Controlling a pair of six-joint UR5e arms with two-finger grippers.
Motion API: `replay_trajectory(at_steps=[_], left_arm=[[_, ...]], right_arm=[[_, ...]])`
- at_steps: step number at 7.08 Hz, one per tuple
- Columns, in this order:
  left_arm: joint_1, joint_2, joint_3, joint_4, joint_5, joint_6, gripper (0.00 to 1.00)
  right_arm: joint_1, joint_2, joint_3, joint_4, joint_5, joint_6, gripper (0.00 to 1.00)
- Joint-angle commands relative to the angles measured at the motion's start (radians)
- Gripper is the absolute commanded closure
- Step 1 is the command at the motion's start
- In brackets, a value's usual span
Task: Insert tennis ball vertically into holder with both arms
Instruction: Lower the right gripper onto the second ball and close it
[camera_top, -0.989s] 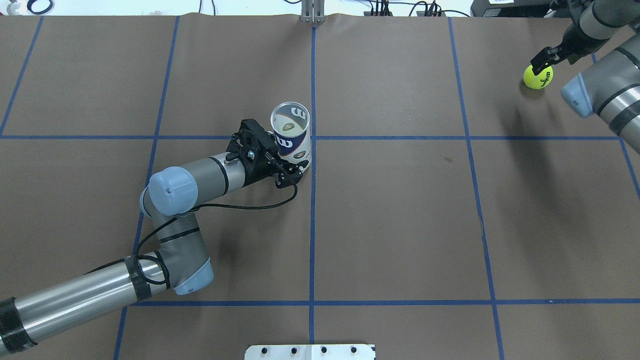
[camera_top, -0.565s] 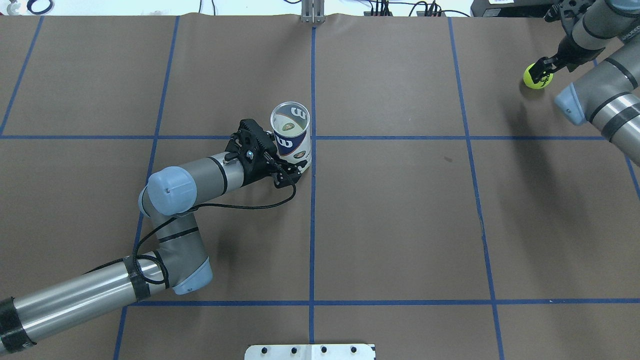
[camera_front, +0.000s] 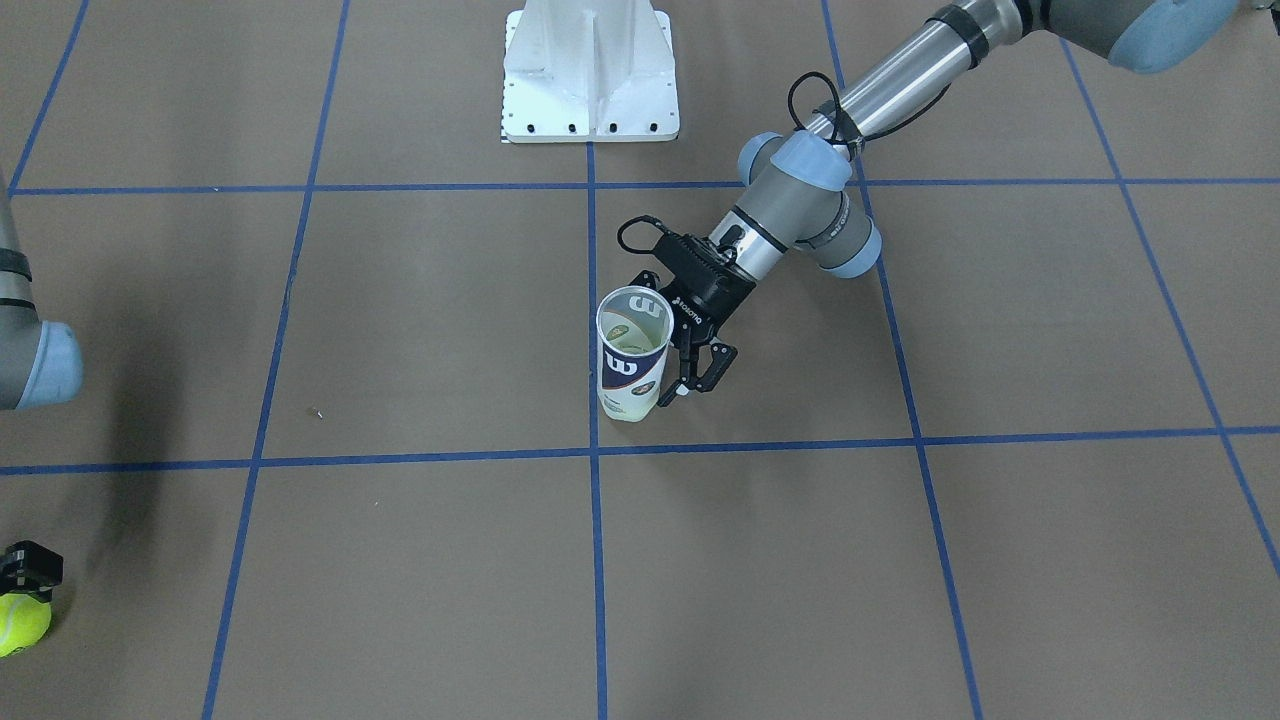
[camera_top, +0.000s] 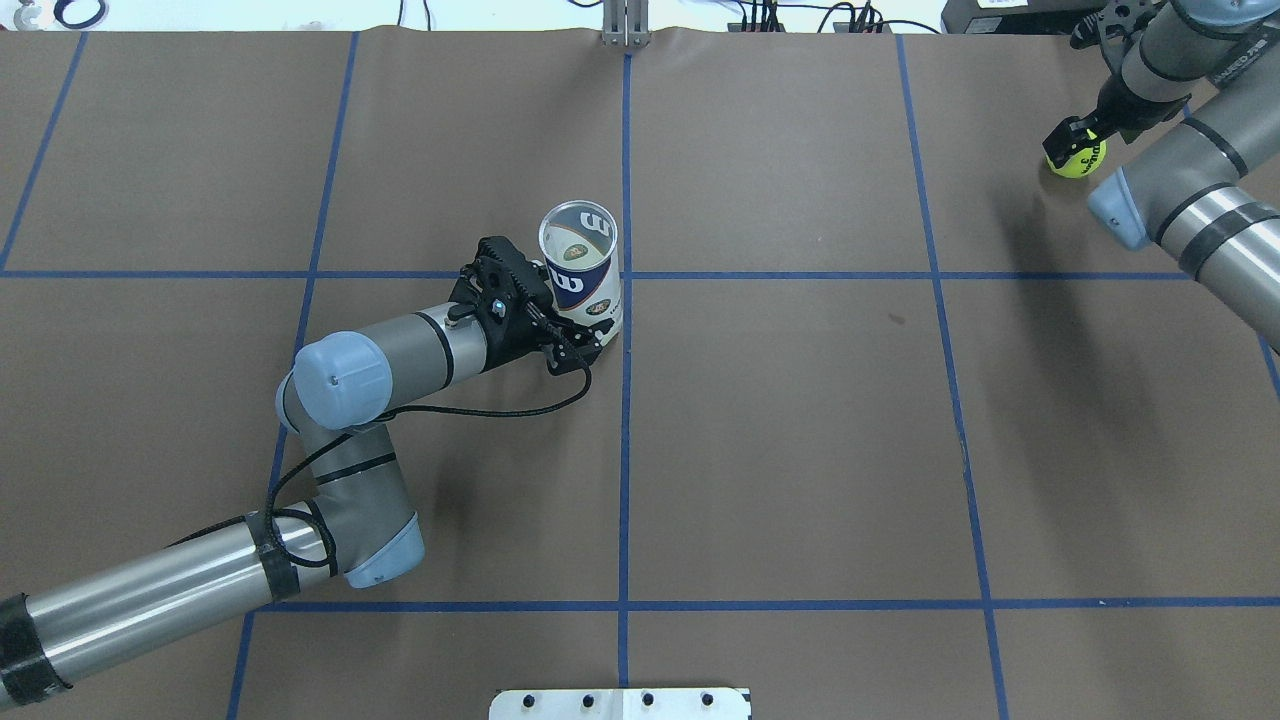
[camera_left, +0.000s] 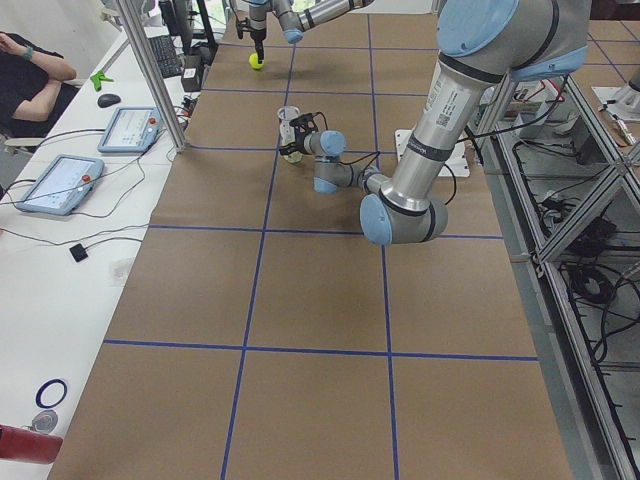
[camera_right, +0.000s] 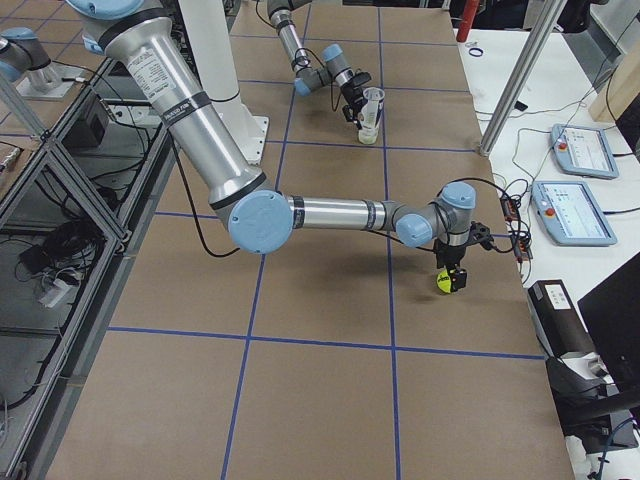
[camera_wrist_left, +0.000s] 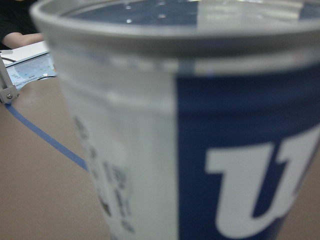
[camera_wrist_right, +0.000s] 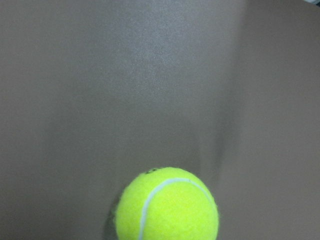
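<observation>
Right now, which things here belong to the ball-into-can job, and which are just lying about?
Job: tennis ball, holder, left gripper, right gripper.
Lying about: white pedestal base, touchscreen pendants, blue ring.

holder (camera_top: 582, 272) central, ball (camera_top: 1082, 162) far right (well apart)

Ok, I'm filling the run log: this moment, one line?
left gripper: open, at upright clear plastic can | right gripper: at yellow-green tennis ball, grip unclear

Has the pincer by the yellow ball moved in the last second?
Yes. In the overhead view the right pincer has shifted slightly toward the blue tape line and now covers more of the tennis ball.
</observation>
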Motion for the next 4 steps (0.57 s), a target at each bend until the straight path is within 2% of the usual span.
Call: replay_trajectory(at_steps=[1, 2, 3, 4], left_arm=[[0.000, 0.000, -0.001, 0.000, 0.000, 0.000, 0.01], [0.000, 0.000, -0.001, 0.000, 0.000, 0.000, 0.01], [-0.002, 0.002, -0.001, 0.000, 0.000, 0.000, 0.01], [-0.002, 0.002, -0.001, 0.000, 0.000, 0.000, 0.01]], right_arm=[[-0.010, 0.024, -0.065, 0.045, -0.020, 0.001, 0.01], [-0.010, 0.025, -0.065, 0.047, -0.020, 0.001, 0.01], [-0.010, 0.026, -0.065, 0.045, -0.020, 0.001, 0.07], [-0.010, 0.031, -0.065, 0.047, -0.020, 0.003, 0.47]])
